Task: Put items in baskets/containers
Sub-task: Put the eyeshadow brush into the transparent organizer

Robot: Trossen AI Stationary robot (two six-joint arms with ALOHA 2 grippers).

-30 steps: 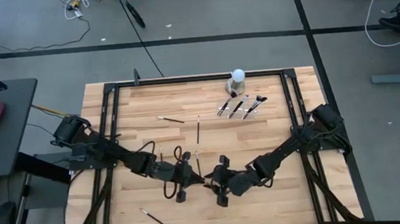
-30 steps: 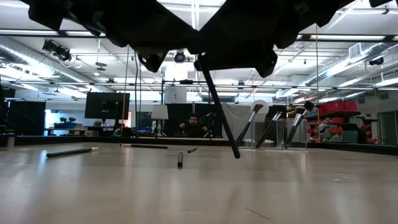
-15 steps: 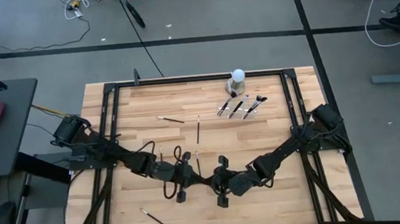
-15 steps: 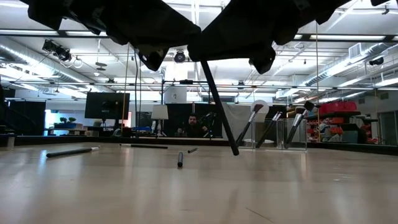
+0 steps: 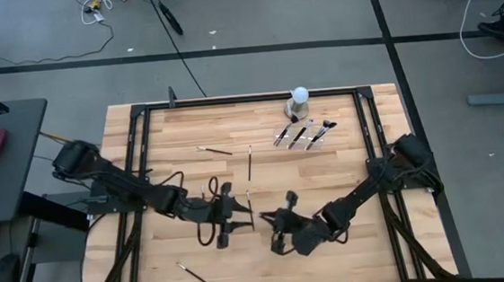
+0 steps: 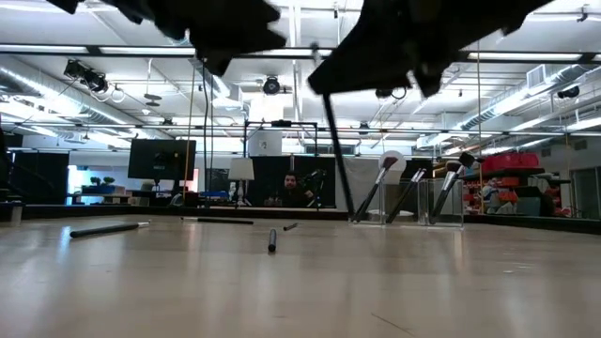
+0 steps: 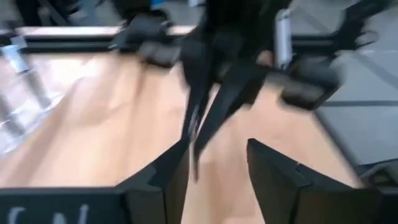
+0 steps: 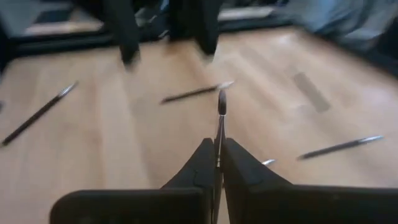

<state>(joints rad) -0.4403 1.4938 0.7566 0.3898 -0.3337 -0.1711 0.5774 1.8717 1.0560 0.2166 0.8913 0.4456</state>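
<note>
My right gripper [image 5: 269,221] hangs above the table's near middle, shut on one thin dark makeup brush [image 6: 339,155]. My left gripper [image 7: 217,177] stands just to its left [image 5: 245,215], open, with nothing between its fingers. The clear tray [image 5: 307,137] lies at the far right; several brushes [image 6: 410,192] lean against its wall. Loose brushes lie flat on the wood [image 5: 214,150] [image 5: 249,164] [image 5: 193,273]. My right gripper pinches the brush's thin handle [image 8: 219,142] between its two fingers. The brush juts out past the fingertips, its silver end [image 8: 222,102] away from them. In the low view it slants down below the gripper, its lower end [image 6: 351,216] clear of the table.
A white ball on a grey round base [image 5: 298,99] stands beside the tray at the far edge. A black frame [image 5: 231,98] runs round the tabletop. More brushes [image 6: 108,228] [image 6: 272,240] lie on the wood between the arms and the far edge.
My right gripper has shut on the brush that my left gripper held. My left gripper has opened, let go and risen a little. My right gripper has risen a little with the brush, which now hangs steeper and higher above the table.
</note>
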